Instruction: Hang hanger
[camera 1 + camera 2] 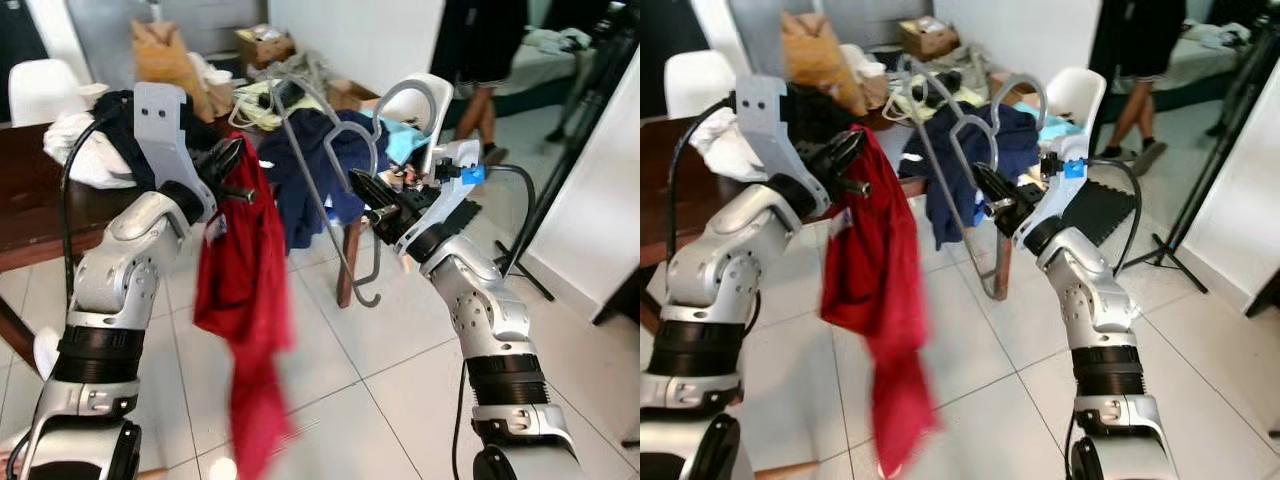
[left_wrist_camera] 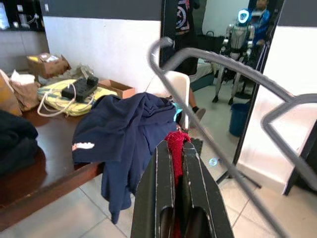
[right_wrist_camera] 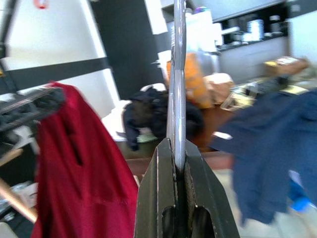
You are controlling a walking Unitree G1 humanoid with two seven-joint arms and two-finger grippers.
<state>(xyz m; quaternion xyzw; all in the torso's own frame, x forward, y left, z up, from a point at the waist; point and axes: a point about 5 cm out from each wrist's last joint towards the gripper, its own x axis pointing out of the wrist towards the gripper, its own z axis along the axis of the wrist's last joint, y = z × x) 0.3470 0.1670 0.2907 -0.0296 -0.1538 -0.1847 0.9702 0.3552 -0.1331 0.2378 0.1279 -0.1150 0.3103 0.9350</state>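
right end effector point(image 1: 372, 196) clenched on grey hanger point(image 1: 325, 160) | left end effector point(image 1: 232, 165) grasping red shirt point(image 1: 240, 300) | shirt just left of hanger, hanger long axis tilted near-upright

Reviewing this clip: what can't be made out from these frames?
- Red garment: its lower end is motion-blurred in both eye views, so its shape and length are unclear.
- Grey hanger: in the right wrist view it is seen edge-on between the right gripper's fingers; its outline is unreadable there.
- Left gripper: its fingers hide how much red cloth is pinched.
- Person: cut off by the top edge.
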